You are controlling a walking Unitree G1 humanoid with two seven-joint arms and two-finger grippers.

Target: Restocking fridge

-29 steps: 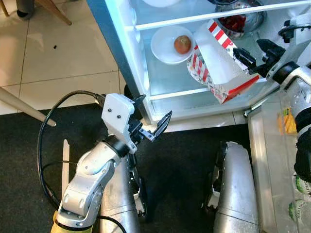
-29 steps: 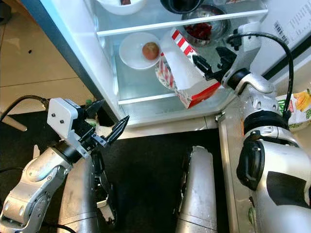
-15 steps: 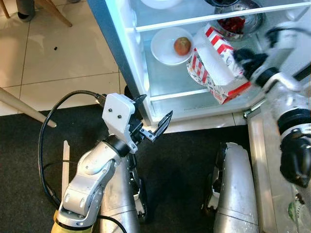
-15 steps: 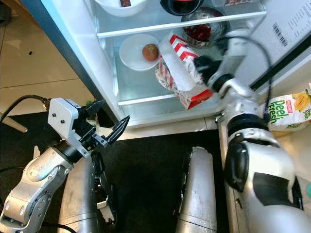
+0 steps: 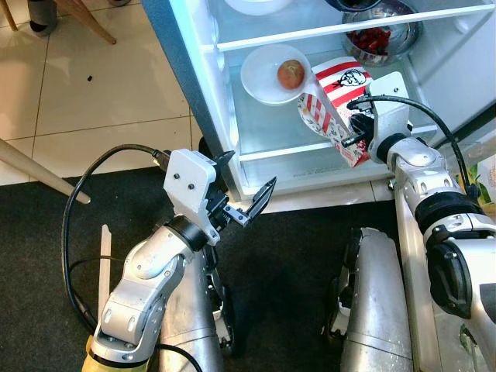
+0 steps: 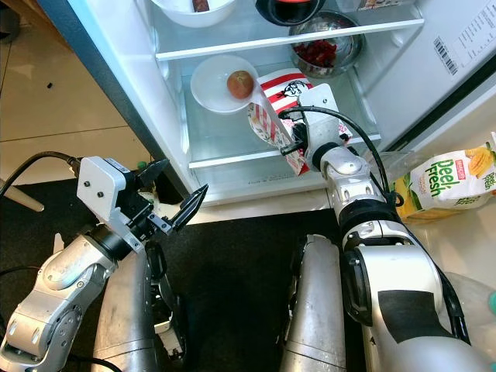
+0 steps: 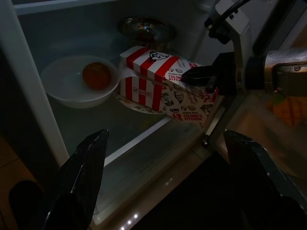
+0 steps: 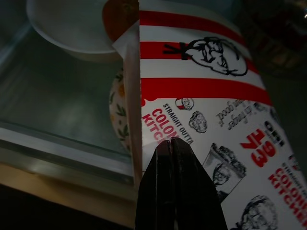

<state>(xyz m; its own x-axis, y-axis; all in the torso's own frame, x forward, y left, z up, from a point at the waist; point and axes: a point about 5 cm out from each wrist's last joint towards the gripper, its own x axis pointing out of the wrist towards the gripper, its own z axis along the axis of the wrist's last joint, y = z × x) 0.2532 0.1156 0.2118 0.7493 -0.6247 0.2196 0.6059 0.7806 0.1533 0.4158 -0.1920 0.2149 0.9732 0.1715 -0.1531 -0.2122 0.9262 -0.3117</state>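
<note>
1. I count one white bowl [image 5: 267,74] with one round fruit [image 5: 291,73], one red-striped chicken box [image 5: 339,97] and one steel bowl [image 5: 382,35], all in the upper middle of the frame inside the fridge [image 5: 203,93]
2. My left gripper [image 5: 246,203] hangs wide open at centre, holding nothing
3. My right gripper [image 5: 353,133] has its fingers pressed together against the box, which rests on the glass shelf [image 5: 271,132]
4. My right wrist view shows a patterned dish [image 8: 119,112] under the box

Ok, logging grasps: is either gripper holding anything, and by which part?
Left gripper is open and empty. Right gripper is shut at the KFC box, front end; whether cardboard is pinched cannot be told.
</note>
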